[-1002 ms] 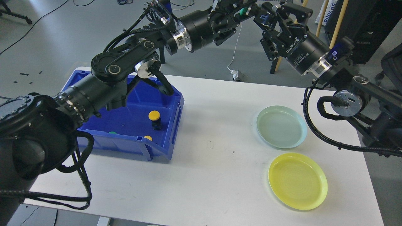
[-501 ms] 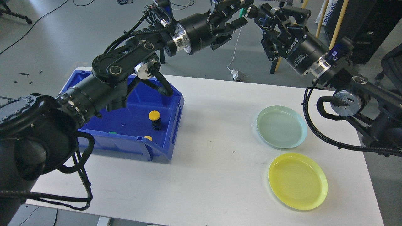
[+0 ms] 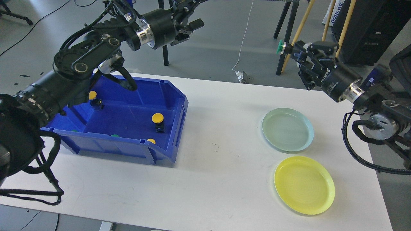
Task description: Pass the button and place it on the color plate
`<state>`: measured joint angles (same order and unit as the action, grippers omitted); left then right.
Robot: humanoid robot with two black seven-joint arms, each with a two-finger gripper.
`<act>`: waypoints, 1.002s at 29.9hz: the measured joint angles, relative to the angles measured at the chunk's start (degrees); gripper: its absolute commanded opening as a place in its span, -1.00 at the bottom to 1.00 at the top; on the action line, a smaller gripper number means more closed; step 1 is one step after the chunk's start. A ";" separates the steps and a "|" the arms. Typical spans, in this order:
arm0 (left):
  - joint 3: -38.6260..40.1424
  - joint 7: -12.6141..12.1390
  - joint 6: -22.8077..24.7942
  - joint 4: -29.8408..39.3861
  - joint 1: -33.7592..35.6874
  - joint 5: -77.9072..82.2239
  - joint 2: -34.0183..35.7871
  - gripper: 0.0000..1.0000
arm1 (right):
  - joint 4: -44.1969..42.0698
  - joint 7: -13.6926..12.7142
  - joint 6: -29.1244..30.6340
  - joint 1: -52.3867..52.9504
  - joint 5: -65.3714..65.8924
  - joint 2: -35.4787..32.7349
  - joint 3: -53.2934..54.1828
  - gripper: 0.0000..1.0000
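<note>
My right gripper is shut on a green button and holds it in the air beyond the table's far edge, up and behind the pale green plate. The yellow plate lies in front of that plate; both are bare. My left gripper is open and empty, high above the floor behind the blue bin, partly cut off by the top edge. The bin holds yellow buttons and green buttons.
Another yellow button stands at the bin's far left. The white table stretches between bin and plates. Stand legs and wooden poles rise behind the table near my right gripper.
The green button has passed from my left gripper to my right. My left gripper has opened and pulled back to the left; my right gripper has moved right and down with the button.
</note>
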<state>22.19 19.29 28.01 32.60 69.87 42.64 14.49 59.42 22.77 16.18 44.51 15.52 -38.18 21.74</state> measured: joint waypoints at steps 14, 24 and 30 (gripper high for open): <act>0.88 3.80 0.00 2.29 -0.31 4.14 6.88 0.99 | -18.76 -0.80 -0.23 -1.63 1.22 6.64 -18.64 -0.15; 0.19 4.19 0.00 2.49 -1.16 4.25 7.62 0.98 | -24.77 -0.80 -0.18 -1.03 1.23 11.65 -19.97 0.38; -1.02 3.67 -0.01 7.99 -3.59 7.20 13.33 0.98 | -24.12 -0.80 -0.01 -0.85 0.66 10.51 -17.62 0.57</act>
<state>21.17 22.96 27.99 40.59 66.28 49.84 27.81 35.29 21.97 16.17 43.66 16.19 -27.67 4.12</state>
